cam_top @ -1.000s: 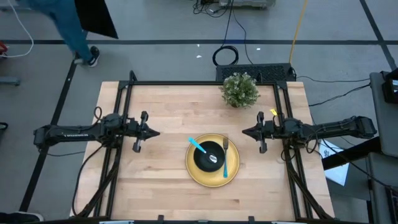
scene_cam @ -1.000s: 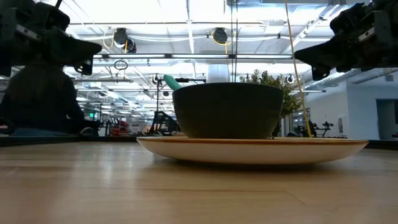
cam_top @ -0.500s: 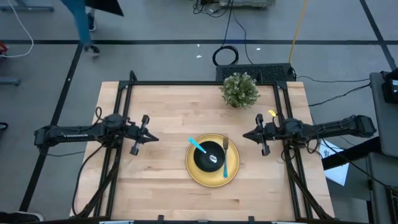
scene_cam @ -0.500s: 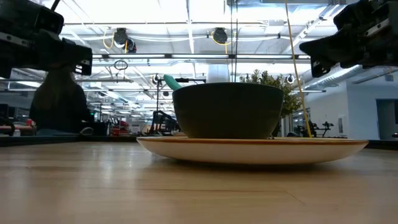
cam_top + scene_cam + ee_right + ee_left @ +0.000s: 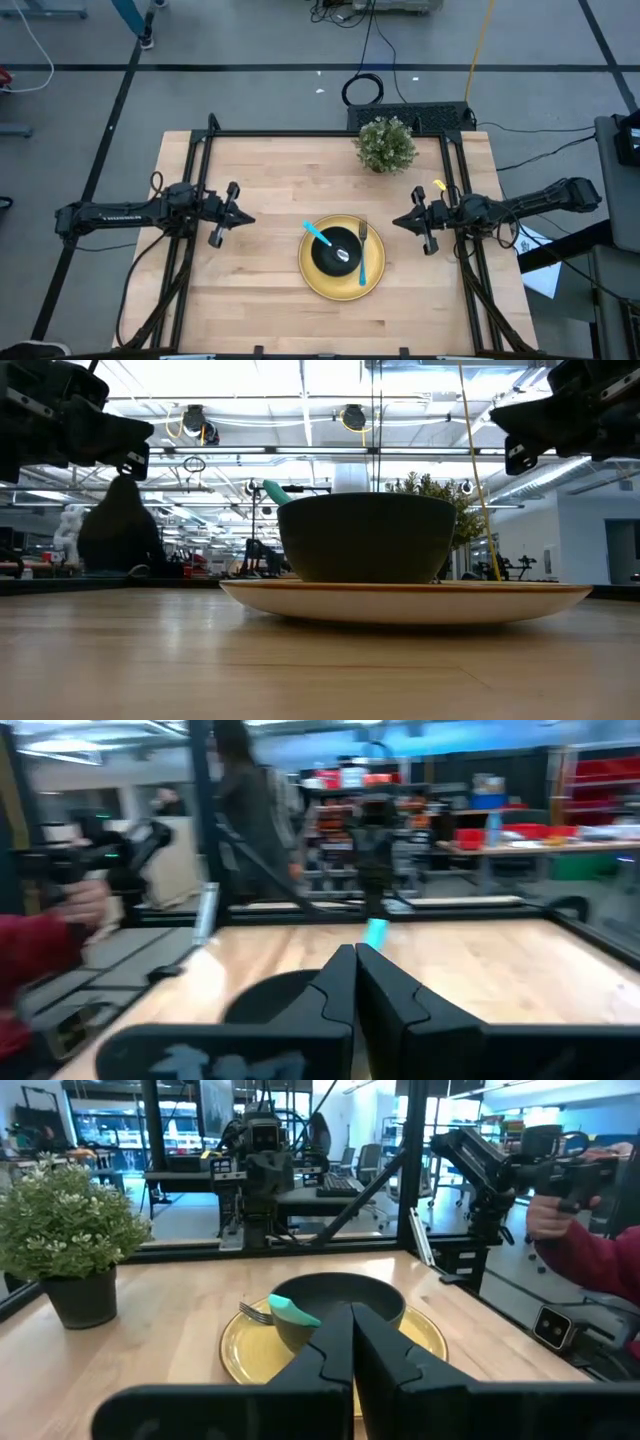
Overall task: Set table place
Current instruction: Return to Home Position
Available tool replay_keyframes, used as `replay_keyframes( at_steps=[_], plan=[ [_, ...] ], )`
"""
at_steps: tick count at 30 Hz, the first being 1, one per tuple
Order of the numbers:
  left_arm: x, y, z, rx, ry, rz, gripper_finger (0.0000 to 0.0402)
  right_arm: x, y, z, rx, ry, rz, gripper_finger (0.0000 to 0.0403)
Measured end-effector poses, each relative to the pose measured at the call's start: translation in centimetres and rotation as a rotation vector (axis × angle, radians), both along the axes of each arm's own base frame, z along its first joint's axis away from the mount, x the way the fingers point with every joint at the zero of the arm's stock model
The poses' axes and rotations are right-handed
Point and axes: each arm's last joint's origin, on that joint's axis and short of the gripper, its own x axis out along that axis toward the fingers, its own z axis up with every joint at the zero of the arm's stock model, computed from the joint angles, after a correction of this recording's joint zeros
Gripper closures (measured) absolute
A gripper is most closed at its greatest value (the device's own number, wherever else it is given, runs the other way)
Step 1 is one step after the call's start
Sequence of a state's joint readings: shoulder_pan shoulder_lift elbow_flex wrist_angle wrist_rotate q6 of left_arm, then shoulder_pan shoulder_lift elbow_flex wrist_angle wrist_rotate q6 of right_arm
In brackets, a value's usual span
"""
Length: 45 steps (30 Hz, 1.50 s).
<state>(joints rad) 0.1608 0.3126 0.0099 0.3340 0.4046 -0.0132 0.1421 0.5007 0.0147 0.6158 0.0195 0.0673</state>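
The yellow plate (image 5: 372, 285) lies on the table (image 5: 260, 170) a little near of its middle, with the black bowl (image 5: 330, 255) standing on it. A spoon with a turquoise handle (image 5: 317, 235) leans in the bowl, its handle over the far-left rim. The fork (image 5: 362, 262) lies on the plate to the right of the bowl, tines toward the far edge. My left gripper (image 5: 250, 218) hovers shut left of the plate, pointing level at it. My right gripper (image 5: 396, 222) hovers shut right of the plate. Both hold nothing.
A small potted plant (image 5: 386, 145) stands at the table's far edge, right of centre. Black frame rails (image 5: 200, 180) run along both sides under the arms. A person's hand with a handheld device (image 5: 560, 1180) shows beyond the table. Bare wood lies left and near of the plate.
My right gripper has swung a little toward the table's near edge and tipped slightly upward, staying shut. The plate, bowl, spoon and fork have not moved. A person beyond the far left corner has walked away.
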Motion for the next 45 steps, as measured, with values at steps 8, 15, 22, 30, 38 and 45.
replay_keyframes(
  at_steps=[8,15,22,30,38,45],
  plan=[
    [0.0,0.0,-0.1,0.004,0.013,0.005,0.0399,0.2,-0.3,-0.4,0.004,0.042,-0.158,0.0403],
    [0.0,0.1,-0.3,0.003,0.029,0.051,0.0391,0.4,-0.4,-0.4,-0.011,0.038,-0.21,0.0403],
    [0.0,0.1,-0.2,-0.012,0.025,0.045,0.0398,0.9,0.2,-1.5,0.029,0.125,-0.134,0.0403],
    [0.1,0.4,-0.1,-0.118,0.034,0.161,0.0384,1.4,0.7,-1.5,-0.013,0.106,-0.158,0.0403],
    [0.0,0.1,1.5,-0.056,-0.144,0.138,0.0396,0.5,1.8,-1.0,-0.065,0.072,-0.07,0.0403],
    [0.0,0.2,1.3,-0.046,-0.131,0.246,0.0398,-0.2,2.2,0.3,-0.115,-0.051,-0.038,0.0403]
  ],
)
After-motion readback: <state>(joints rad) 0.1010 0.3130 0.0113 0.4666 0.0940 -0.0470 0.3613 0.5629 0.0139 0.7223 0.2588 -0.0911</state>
